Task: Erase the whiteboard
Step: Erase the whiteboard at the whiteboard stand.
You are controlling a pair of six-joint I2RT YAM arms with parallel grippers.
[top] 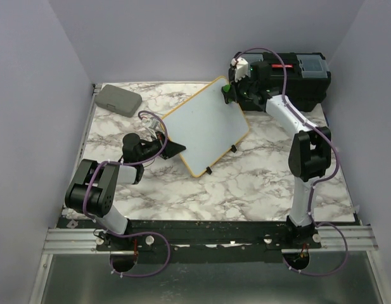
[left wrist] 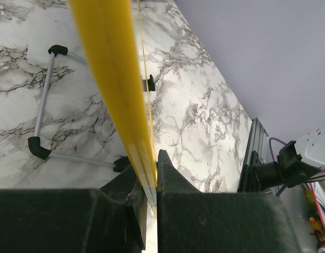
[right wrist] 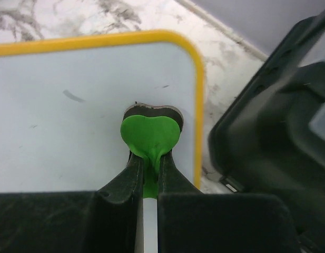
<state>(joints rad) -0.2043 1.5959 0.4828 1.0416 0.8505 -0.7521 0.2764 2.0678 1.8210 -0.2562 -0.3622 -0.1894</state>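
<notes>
Closest to me, my left gripper (left wrist: pixel 150 176) is pressed tight on the yellow frame edge of the whiteboard (top: pixel 208 126), I think to keep it steady, so the board rises just ahead of these fingers. My right gripper (right wrist: pixel 150 161) pinches a green eraser (right wrist: pixel 150 132) that seems to touch the board directly ahead, with a faint mark (right wrist: pixel 72 95) to its left.

The whiteboard (top: pixel 205 126) was propped at a tilt on the marble table (top: pixel 246 183), with its 2 black feet (top: pixel 209 170) set on the near side. Its left edge was met by the closed left gripper (top: pixel 175 149). At its far right corner, a small green object (top: pixel 227 96) was held by the right gripper (top: pixel 228 90). A grey case (top: pixel 118 99) was placed at the table's far left corner and a black toolbox (top: pixel 303 79) at the far right.
</notes>
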